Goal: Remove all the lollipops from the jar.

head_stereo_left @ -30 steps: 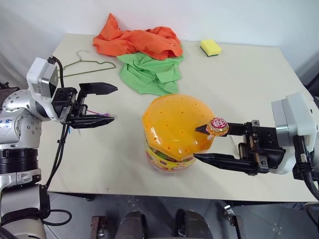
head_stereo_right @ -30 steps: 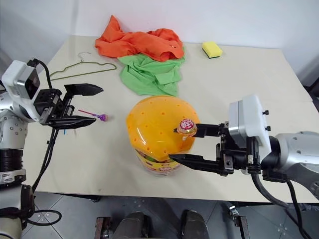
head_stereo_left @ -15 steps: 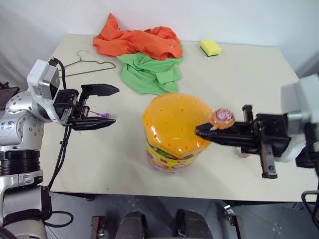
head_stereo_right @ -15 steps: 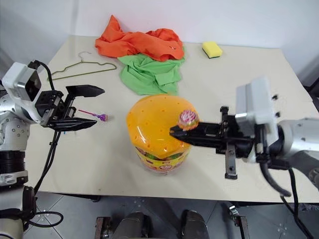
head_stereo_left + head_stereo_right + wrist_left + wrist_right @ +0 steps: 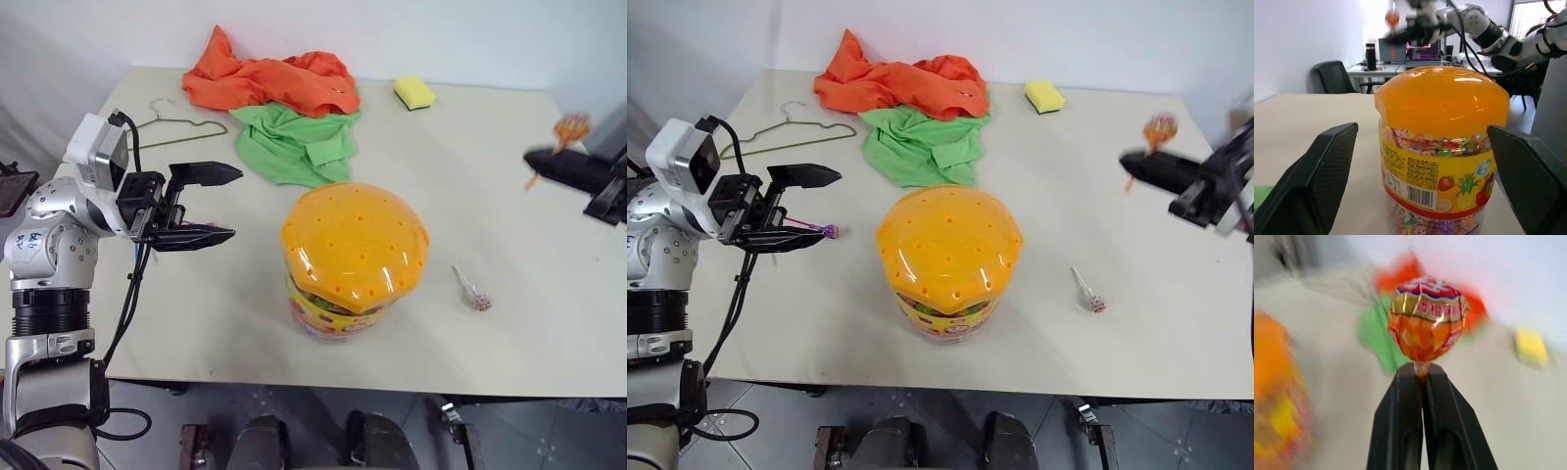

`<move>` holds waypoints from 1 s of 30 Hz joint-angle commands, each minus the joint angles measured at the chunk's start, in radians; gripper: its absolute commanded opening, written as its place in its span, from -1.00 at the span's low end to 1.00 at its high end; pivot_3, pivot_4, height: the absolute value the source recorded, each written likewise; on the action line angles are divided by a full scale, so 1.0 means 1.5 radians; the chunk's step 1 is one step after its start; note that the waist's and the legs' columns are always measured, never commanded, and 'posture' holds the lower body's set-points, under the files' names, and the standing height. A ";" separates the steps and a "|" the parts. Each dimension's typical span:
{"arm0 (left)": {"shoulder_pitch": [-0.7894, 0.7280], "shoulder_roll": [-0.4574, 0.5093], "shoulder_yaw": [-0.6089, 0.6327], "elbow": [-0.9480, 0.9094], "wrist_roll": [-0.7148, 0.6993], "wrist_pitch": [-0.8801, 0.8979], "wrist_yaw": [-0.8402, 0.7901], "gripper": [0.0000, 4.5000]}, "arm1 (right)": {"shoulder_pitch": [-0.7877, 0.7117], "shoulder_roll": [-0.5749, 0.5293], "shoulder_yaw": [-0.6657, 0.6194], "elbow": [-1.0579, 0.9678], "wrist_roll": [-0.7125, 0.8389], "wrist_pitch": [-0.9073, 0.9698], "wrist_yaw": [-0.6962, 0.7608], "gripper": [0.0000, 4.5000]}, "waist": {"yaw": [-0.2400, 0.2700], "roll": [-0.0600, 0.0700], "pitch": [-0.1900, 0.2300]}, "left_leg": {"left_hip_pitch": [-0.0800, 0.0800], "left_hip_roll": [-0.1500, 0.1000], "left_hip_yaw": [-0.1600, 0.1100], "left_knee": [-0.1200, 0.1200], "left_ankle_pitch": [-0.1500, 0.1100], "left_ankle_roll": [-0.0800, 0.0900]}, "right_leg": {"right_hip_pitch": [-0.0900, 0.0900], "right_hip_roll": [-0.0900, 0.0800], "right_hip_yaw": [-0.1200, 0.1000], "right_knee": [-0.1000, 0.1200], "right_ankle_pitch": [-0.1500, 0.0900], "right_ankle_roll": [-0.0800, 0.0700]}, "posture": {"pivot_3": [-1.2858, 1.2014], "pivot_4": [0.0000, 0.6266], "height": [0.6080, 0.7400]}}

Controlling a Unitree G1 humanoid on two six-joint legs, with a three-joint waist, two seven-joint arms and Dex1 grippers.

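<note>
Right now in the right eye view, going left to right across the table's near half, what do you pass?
Left tool → purple lollipop → jar → loose lollipop → right tool holding the orange lollipop.

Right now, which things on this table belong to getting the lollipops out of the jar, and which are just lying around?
Part of the job:
- clear plastic jar with orange domed lid
- orange-wrapped lollipop pinched in the right gripper
- lollipop lying right of the jar
- purple-stick lollipop by the left gripper

Lying about:
- orange cloth
- green cloth
- yellow sponge
- wire hanger
</note>
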 commanded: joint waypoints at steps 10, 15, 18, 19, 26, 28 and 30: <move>0.092 0.012 -0.001 -0.066 0.021 -0.001 0.013 1.00 | -0.153 0.103 0.285 0.350 -0.285 0.086 -0.003 -0.99 | -0.006 0.003 0.001 | -0.001 0.000 0.001 0.000 0.000 0.000 | -0.001 0.000 0.000 0.000 0.000 0.000 | 0.03 -0.52 1.00; 0.128 0.003 0.010 -0.107 0.021 0.013 0.069 1.00 | -0.173 0.126 0.298 0.392 -0.334 0.096 0.011 -0.89 | -0.003 0.006 0.002 | -0.003 0.000 0.000 0.001 0.000 0.000 | -0.003 0.000 -0.001 0.000 0.000 0.000 | 0.03 -0.52 1.00; 0.151 0.005 0.017 -0.128 0.006 0.029 0.078 1.00 | -0.155 0.117 0.257 0.353 -0.323 0.116 0.020 -0.56 | -0.001 0.006 0.002 | -0.003 0.000 -0.001 0.001 0.000 0.000 | -0.003 0.000 -0.001 0.000 0.000 0.000 | 0.03 -0.52 1.00; 0.156 0.005 0.020 -0.132 0.001 0.035 0.083 1.00 | -0.147 0.114 0.239 0.336 -0.316 0.123 0.023 -0.40 | 0.000 0.006 0.002 | -0.004 0.000 -0.001 0.001 0.000 0.000 | -0.003 0.000 -0.001 0.000 0.000 0.000 | 0.03 -0.52 1.00; 0.157 0.004 0.009 -0.107 0.041 0.065 0.174 1.00 | -0.031 0.078 0.068 0.157 -0.253 0.174 0.071 0.67 | 0.002 0.007 0.002 | -0.004 0.000 -0.001 0.001 0.000 0.000 | -0.003 0.000 -0.001 0.000 0.000 0.000 | 0.03 -0.52 1.00; 0.153 0.002 -0.006 -0.094 0.071 0.059 0.201 1.00 | 0.015 0.073 -0.006 0.092 -0.222 0.193 0.097 0.99 | 0.002 0.007 0.002 | -0.004 0.000 -0.001 0.001 0.000 0.000 | -0.003 0.000 -0.001 0.000 0.000 0.000 | 0.03 -0.52 1.00; 0.150 -0.010 -0.013 -0.081 0.098 0.021 0.213 1.00 | 0.058 0.076 -0.074 0.032 -0.199 0.201 0.121 0.99 | 0.003 0.007 0.002 | -0.004 0.000 -0.001 0.001 0.000 0.000 | -0.003 0.000 -0.001 0.000 0.000 0.000 | 0.03 -0.52 1.00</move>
